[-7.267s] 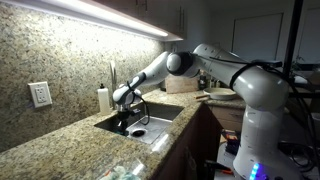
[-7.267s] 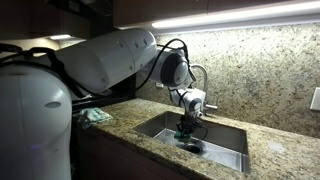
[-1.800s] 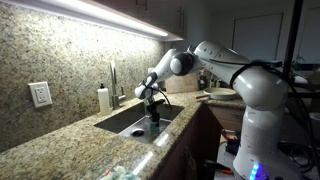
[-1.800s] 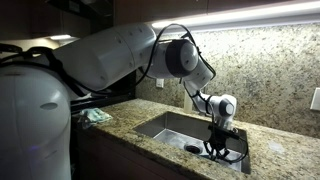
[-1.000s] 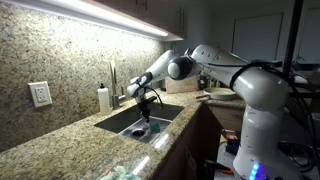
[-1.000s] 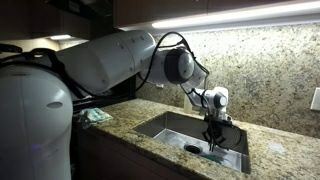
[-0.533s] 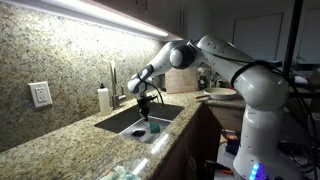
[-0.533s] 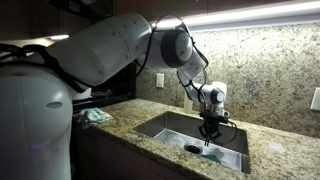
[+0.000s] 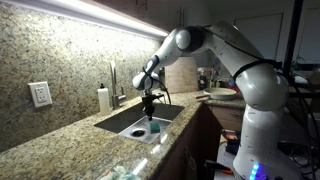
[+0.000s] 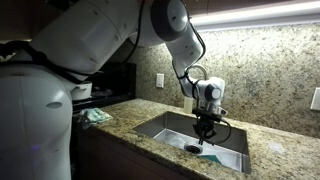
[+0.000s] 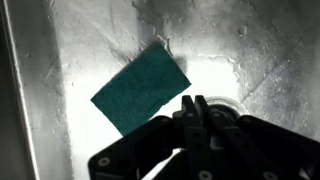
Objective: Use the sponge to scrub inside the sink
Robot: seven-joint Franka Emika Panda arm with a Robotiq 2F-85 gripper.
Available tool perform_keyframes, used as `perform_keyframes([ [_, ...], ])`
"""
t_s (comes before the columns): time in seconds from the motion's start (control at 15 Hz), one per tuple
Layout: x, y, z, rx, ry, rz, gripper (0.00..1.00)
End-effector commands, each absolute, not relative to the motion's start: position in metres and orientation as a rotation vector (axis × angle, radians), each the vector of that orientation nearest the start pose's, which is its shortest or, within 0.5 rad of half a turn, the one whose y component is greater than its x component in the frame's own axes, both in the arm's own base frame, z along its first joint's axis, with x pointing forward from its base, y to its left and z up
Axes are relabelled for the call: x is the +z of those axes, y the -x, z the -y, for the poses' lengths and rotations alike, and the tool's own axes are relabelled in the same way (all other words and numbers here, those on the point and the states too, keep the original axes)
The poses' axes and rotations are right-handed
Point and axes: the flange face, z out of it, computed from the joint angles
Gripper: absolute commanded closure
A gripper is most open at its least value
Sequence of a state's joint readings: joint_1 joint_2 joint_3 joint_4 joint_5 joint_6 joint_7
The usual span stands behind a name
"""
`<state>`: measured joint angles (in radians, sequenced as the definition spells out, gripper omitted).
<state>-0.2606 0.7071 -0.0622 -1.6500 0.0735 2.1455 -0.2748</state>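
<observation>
The sponge [image 11: 140,88] lies loose on the sink [image 11: 60,40] floor, jaws hovering above, together and empty. Next call, I'd say: rise, move away, leave the sponge.

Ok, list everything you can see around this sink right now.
sponge: one, teal, lying loose on the sink floor
sink: one, grey steel, set in the counter
drain: one, dark, sink floor
faucet: one, chrome, behind the sink
soap bottle: one, white, beside the faucet
wall outlets: two, white, backsplash
counter: one, speckled brown granite
gripper: one, black, shut, above the sponge, empty
</observation>
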Motion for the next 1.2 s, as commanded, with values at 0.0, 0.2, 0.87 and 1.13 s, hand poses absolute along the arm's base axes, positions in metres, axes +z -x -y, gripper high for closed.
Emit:
perform_keyframes([
  [0.0,0.211,-0.583,0.193,0.273,3.077,-0.293,0.91],
  [0.2,0.232,-0.551,0.186,0.256,3.113,-0.356,0.91],
  [0.87,0.304,-0.412,0.158,0.143,3.316,-0.209,0.92],
  [1.13,0.312,-0.407,0.158,0.171,3.327,-0.145,0.91],
])
